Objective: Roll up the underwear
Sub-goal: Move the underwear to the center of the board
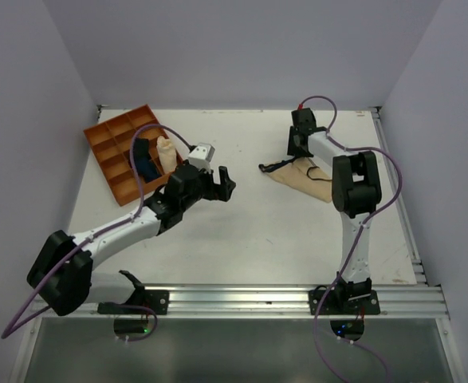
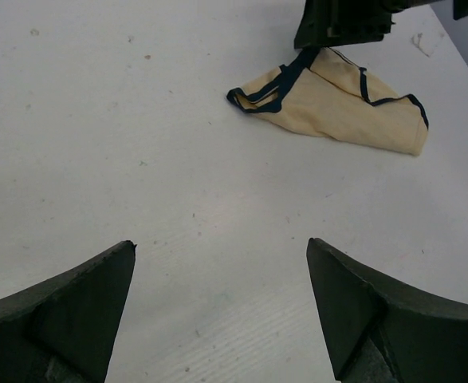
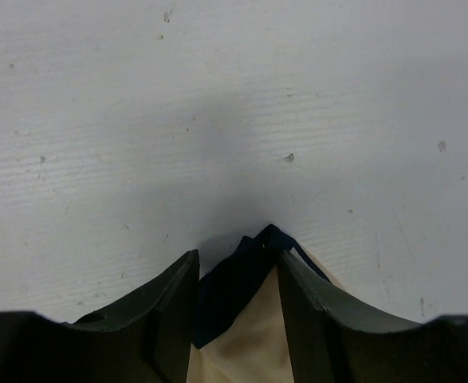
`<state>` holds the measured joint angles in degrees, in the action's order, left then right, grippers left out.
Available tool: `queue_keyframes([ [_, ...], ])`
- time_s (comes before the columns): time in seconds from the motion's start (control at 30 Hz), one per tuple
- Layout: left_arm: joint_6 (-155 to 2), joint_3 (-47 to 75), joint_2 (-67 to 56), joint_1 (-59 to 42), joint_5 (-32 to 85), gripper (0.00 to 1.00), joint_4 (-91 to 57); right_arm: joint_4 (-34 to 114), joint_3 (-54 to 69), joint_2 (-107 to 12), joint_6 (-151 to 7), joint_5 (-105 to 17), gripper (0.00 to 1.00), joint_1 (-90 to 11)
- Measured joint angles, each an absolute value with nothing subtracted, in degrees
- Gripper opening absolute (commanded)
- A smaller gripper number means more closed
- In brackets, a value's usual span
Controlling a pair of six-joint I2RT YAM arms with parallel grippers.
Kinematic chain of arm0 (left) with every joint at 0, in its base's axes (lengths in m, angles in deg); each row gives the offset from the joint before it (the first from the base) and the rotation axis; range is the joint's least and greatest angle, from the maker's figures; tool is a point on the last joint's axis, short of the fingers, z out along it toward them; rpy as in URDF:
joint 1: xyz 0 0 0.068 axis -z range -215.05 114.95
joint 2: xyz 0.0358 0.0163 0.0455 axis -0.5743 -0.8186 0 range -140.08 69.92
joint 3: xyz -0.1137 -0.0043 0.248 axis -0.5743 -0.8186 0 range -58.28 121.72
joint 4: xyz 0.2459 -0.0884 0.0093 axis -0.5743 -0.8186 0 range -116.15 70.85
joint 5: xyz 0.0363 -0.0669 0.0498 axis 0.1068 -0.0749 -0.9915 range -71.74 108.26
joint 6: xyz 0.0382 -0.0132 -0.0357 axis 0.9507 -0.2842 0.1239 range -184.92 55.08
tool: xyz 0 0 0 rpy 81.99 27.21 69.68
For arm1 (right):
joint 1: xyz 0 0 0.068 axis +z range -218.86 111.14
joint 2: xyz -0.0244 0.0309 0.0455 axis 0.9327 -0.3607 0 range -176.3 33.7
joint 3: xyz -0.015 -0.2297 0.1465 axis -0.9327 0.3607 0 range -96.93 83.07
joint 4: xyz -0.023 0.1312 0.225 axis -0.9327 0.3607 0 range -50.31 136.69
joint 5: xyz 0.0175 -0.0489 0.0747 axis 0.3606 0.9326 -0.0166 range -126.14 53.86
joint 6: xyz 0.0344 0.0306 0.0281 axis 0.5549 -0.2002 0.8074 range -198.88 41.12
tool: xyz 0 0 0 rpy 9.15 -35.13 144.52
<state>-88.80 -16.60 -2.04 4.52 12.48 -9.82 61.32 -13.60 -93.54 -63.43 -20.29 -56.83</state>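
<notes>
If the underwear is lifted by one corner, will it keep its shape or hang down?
Probably floppy: the underwear lies flat with soft folds, and its black edge band curls loosely. It looks thin, so likely light. Pushed across the table, it would probably bunch up rather than slide whole.

orange divided tray [image 1: 114, 148] on white table [image 1: 249, 231] holds a blue roll [image 1: 143, 159], a cream roll [image 1: 166, 153]
</notes>
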Motion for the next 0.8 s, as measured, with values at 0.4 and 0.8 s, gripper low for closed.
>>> queue_keyframes([
  [0.4, -90.86, -9.41, -17.16, 0.96, 15.19, 0.89, -9.32, 61.69, -13.38, -93.54, -63.30, -19.10, 0.56, -56.83],
  [0.8, -90.73, -8.87, -17.93, 0.78, 15.06, 0.89, -9.34, 64.14, -19.56, -96.97, -62.87, -18.95, 0.33, -56.83],
])
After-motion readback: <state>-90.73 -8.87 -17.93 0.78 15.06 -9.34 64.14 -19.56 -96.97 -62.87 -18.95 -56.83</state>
